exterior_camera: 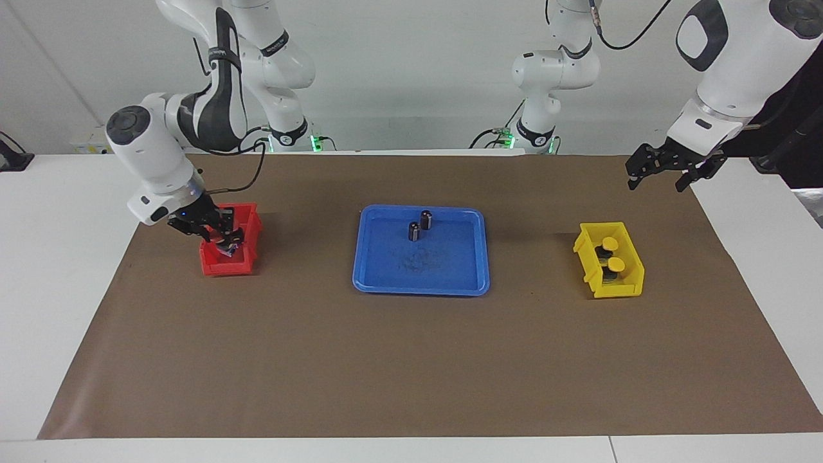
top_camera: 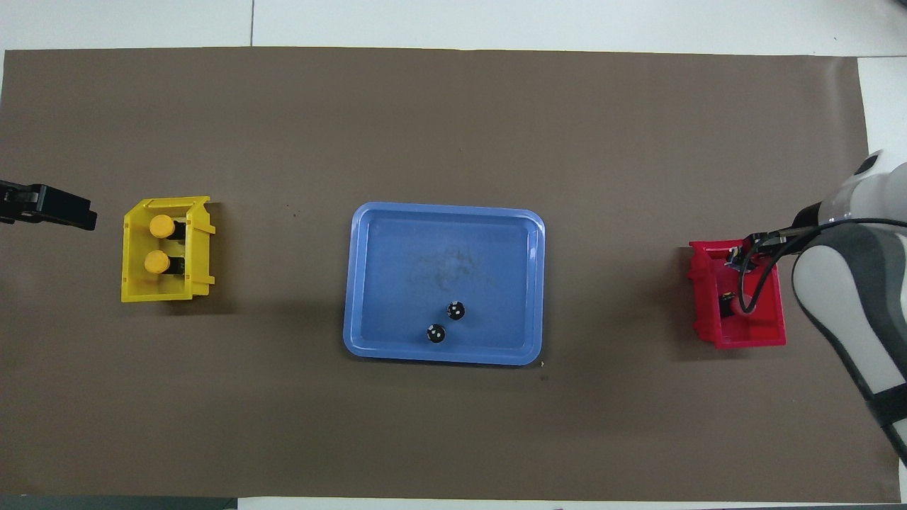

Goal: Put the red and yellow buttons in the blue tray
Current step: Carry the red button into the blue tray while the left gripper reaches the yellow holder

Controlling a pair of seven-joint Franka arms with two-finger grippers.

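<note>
— Where's the right gripper (exterior_camera: pixel 226 243)?
— Just above the red bin (exterior_camera: pixel 247 222), where the red buttons must be — can't tell if it's pinching one. If it is, lift straight up, then to the blue tray (exterior_camera: pixel 386 283).
— The left gripper (exterior_camera: pixel 662 172)?
— Waiting, fingers spread. Yellow buttons (exterior_camera: pixel 609 244) sit in the yellow bin (exterior_camera: pixel 627 283).

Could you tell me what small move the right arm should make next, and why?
Probably lift straight up, keeping hold of a red button if it has one, though I can't tell whether it's pinching one. The right gripper is already rising above the red bin, the blue tray holds only two dark capless cylinders, and the left gripper waits, raised near the yellow bin.
</note>
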